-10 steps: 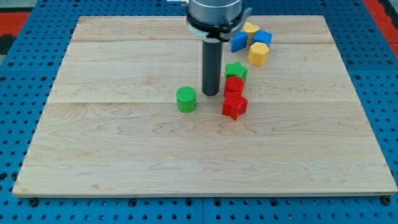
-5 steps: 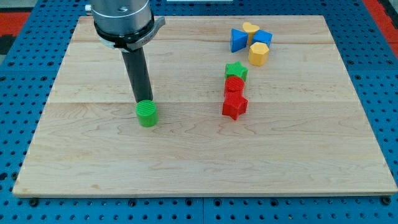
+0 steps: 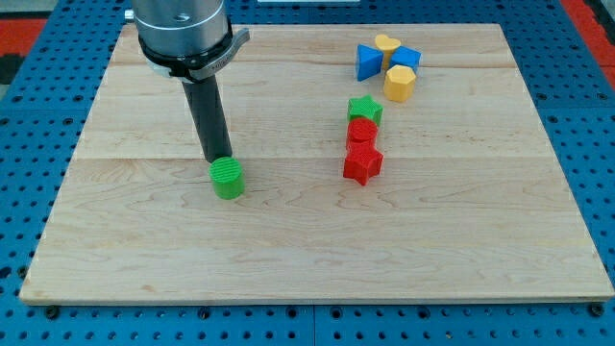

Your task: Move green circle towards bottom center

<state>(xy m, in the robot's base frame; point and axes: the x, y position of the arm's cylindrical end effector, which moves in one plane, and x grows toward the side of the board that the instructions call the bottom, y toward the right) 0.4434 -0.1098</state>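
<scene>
The green circle (image 3: 228,179) is a short ribbed cylinder lying left of the board's middle. My tip (image 3: 216,160) stands just above it in the view, at its upper left edge, touching or nearly touching it. The dark rod rises from there to the arm's grey head at the view's top left.
A green star (image 3: 364,109), a red block (image 3: 361,133) and a red star (image 3: 362,164) form a column right of centre. Two blue blocks (image 3: 368,61) and two yellow blocks (image 3: 400,83) cluster at the top right. The wooden board (image 3: 317,259) lies on a blue pegboard.
Over the second my tip swept from the centre to the left, pushing the green circle left and slightly down. In the last half second the arm shifted slightly left; the circle barely moved.
</scene>
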